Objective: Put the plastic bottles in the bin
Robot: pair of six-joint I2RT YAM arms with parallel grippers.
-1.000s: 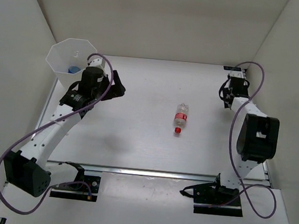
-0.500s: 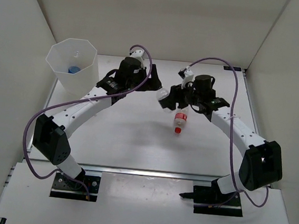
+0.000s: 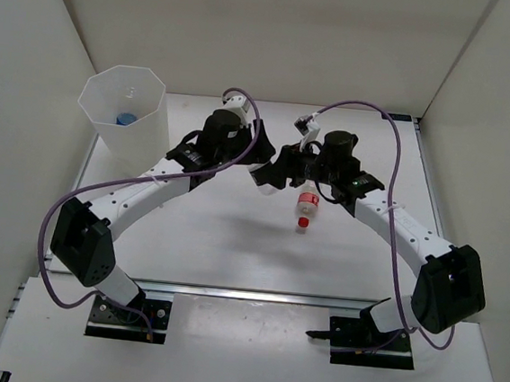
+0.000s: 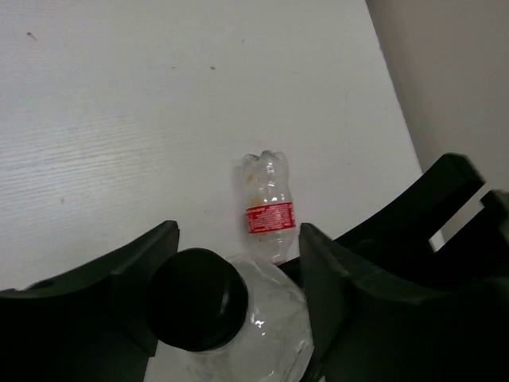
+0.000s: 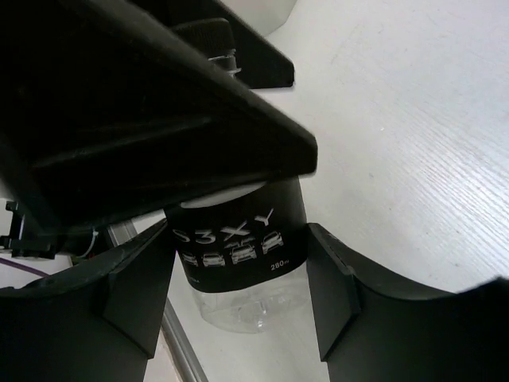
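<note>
A clear plastic bottle with a dark label and black cap point(image 5: 238, 294) hangs above the table's middle, and my right gripper point(image 5: 241, 235) is shut on its labelled body. My left gripper point(image 4: 238, 239) stands open around the same bottle's cap end point(image 4: 199, 298), its fingers close on both sides. In the top view the two grippers meet at this bottle point(image 3: 266, 177). A second bottle with a red cap and red label point(image 3: 305, 205) lies on the table just below them, also seen in the left wrist view point(image 4: 269, 208). The bin point(image 3: 121, 110) stands at the far left.
Something blue point(image 3: 126, 118) lies inside the bin. White walls enclose the table on the left, back and right. The left gripper's black body point(image 5: 119, 119) fills the upper part of the right wrist view.
Both arms swung in from the sides to the middle, the right one carrying the dark-label bottle. The left gripper's fingers have come around its cap end and narrowed.
</note>
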